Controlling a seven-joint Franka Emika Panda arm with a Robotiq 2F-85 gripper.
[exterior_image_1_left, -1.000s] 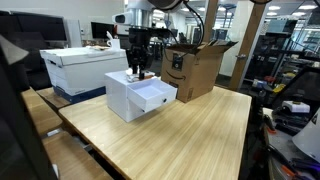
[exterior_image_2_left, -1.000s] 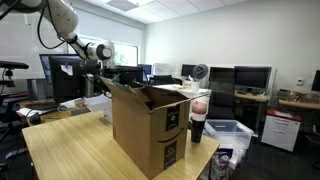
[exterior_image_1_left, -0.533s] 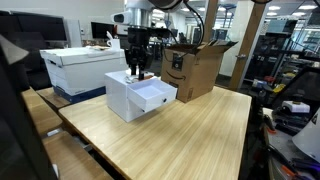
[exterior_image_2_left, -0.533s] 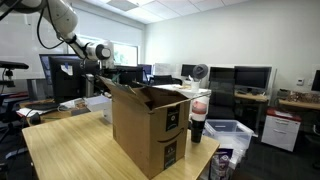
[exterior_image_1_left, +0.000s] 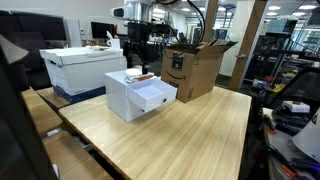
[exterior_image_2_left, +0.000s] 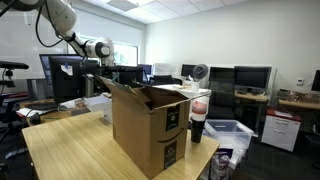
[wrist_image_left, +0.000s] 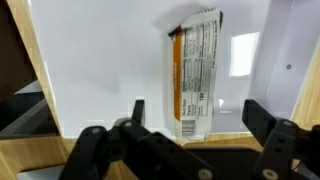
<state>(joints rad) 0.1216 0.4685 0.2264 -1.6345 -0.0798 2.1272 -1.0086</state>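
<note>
- Snack bar packet (wrist_image_left: 195, 75) flat atop white drawer box (exterior_image_1_left: 124, 96), near its drawer-side edge.
- Gripper (exterior_image_1_left: 139, 60) just above, released, jaws spread wide, holding nothing.

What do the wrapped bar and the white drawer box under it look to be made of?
The wrapped bar: thin plastic or foil film, slightly glossy, crimped end, printed text. The white drawer box: smooth glossy white flat panels; likely plastic or coated board, unclear which.

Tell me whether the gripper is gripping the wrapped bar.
No: the gripper stands open above the wrapped bar, which lies flat on the white box.
</note>
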